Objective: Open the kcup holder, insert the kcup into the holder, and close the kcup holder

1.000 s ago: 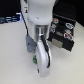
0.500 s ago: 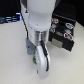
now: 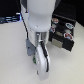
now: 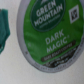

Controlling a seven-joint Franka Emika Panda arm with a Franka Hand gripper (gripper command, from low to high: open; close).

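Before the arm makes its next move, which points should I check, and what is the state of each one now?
1. Kcup in sight of the wrist view: ok, its green top fills the picture.
2. Gripper above the kcup: ok by the wrist view; in the exterior view the arm hides the pod.
3. Gripper open or shut: cannot tell, the fingertips do not show clearly.
4. Kcup grasped: cannot tell, no contact is visible.
5. Kcup holder open: cannot tell; the picture is too blurred.
6. Holder clear of the arm: ok, it stands behind, on the exterior view's right.
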